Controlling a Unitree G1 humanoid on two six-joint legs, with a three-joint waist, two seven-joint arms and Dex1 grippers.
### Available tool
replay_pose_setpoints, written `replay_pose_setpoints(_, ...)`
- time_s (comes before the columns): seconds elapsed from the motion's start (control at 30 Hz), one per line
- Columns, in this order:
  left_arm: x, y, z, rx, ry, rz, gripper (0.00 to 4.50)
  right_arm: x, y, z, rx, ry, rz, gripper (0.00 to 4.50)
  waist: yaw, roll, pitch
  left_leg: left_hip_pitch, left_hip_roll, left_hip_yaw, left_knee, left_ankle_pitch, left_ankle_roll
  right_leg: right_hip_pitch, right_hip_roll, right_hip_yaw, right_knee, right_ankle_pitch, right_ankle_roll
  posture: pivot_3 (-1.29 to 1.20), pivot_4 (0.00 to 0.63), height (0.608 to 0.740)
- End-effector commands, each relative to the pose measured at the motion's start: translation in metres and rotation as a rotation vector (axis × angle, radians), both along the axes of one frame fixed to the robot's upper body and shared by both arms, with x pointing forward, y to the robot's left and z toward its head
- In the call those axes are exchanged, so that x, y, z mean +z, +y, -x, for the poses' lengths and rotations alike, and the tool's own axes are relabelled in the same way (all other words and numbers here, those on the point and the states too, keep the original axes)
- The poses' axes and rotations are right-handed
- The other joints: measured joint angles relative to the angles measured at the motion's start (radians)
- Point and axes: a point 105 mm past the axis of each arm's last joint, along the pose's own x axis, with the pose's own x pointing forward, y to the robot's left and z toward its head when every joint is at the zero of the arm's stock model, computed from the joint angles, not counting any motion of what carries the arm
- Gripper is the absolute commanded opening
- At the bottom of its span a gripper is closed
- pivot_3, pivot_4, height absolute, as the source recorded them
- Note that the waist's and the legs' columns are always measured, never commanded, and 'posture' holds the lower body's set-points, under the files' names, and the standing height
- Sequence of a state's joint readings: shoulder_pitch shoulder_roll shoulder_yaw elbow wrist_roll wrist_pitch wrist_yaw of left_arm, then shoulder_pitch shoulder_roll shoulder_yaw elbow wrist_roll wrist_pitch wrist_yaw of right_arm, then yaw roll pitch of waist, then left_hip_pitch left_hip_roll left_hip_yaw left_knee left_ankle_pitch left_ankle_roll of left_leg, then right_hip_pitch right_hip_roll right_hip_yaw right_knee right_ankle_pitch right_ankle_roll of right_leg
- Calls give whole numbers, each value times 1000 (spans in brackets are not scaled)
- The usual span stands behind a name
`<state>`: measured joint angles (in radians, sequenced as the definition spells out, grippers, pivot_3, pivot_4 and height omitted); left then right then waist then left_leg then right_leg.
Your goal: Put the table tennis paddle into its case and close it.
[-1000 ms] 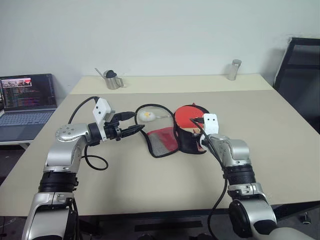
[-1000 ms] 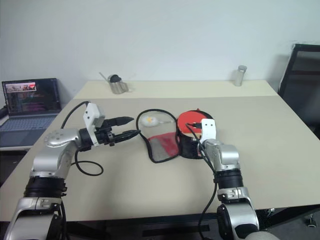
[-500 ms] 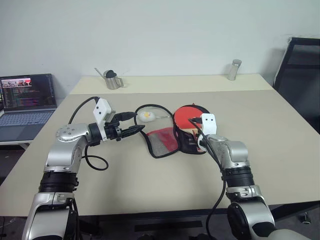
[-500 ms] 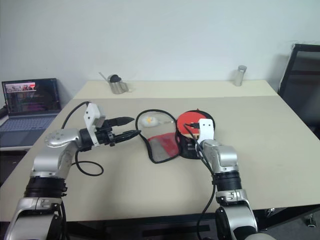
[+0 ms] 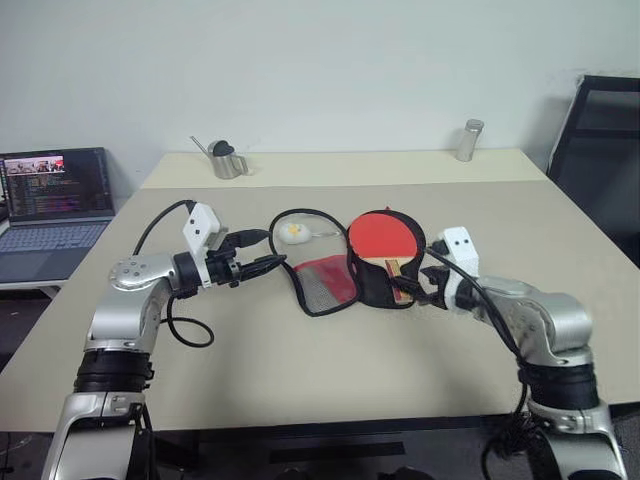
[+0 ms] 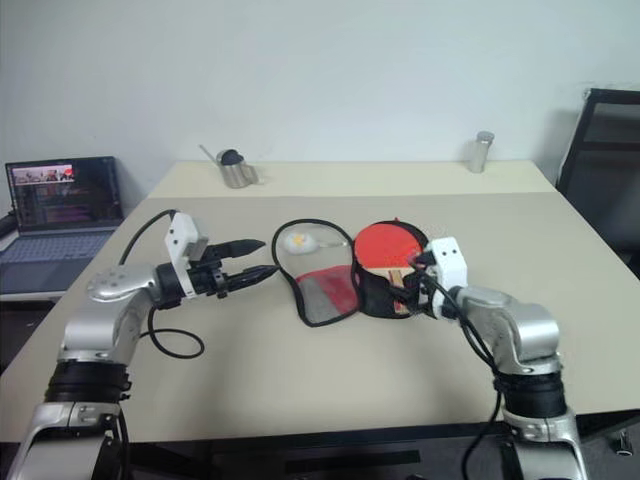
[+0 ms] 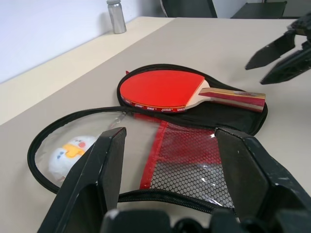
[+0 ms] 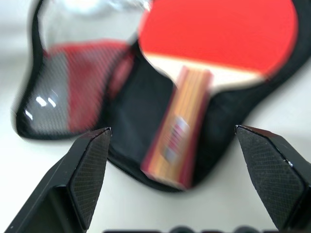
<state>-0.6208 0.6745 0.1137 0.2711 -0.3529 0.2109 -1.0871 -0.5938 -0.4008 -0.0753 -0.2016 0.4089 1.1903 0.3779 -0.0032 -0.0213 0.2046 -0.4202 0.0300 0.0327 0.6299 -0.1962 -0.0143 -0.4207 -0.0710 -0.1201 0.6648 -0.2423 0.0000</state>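
Observation:
The case (image 5: 378,285) lies unzipped and spread flat at the table's middle. The table tennis paddle (image 5: 385,235) rests on its black right half, red blade away from me and pale wooden handle (image 8: 180,126) pointing at my right gripper (image 5: 423,284). That gripper is open, a short way back from the handle's end, touching nothing. The case's left half (image 7: 180,160) shows red mesh and a clear flap with a white-yellow tag (image 5: 293,232). My left gripper (image 5: 278,247) hovers open at the case's left edge, its fingers (image 7: 104,165) holding nothing.
At the table's far edge stand a small metal watering can (image 5: 226,158) on the left and a metal cylinder (image 5: 466,140) on the right. A laptop (image 5: 55,195) sits beyond the table's left side, a black chair (image 5: 600,150) at the right. Bare tabletop (image 5: 300,370) lies in front.
My right gripper has opened and drawn back to the right, away from the paddle handle, which now lies uncovered on the case. The left gripper has stayed put.

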Motion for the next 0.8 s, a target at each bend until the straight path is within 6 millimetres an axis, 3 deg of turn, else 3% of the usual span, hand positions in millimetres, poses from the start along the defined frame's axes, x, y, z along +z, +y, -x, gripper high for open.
replay_pose_setpoints(0.03,18,1,4,-9,-67,0,3170,13,7,0,36,-65,-8,4470,-2,0,0,0,0,0,0,0,0,0,0,0,0,0,0,0,150,740)
replay_pose_setpoints(0.27,19,0,4,-15,-69,-6,3170,5,34,10,114,-44,-36,4470,0,0,0,0,0,0,0,0,0,0,1,0,0,0,0,0,150,740)
replay_pose_setpoints(0.5,20,0,4,-16,-70,-10,3170,-11,41,18,140,-17,-22,4470,2,-1,0,0,1,0,0,0,0,0,0,0,0,0,0,0,150,740)
replay_pose_setpoints(0.6,20,0,5,-16,-70,-10,3170,11,36,15,131,-101,-85,3910,2,-1,0,0,1,-1,0,0,0,0,0,0,0,0,0,0,150,740)
replay_pose_setpoints(0.67,19,0,5,-16,-69,-10,3170,19,34,15,133,-120,-105,3243,3,-1,0,0,0,-1,0,0,0,0,0,0,0,0,0,0,150,740)
replay_pose_setpoints(0.8,19,-1,5,-19,-68,-8,3170,15,18,11,119,-148,-8,1866,3,-1,0,0,1,-1,0,0,0,0,0,0,0,0,0,0,150,740)
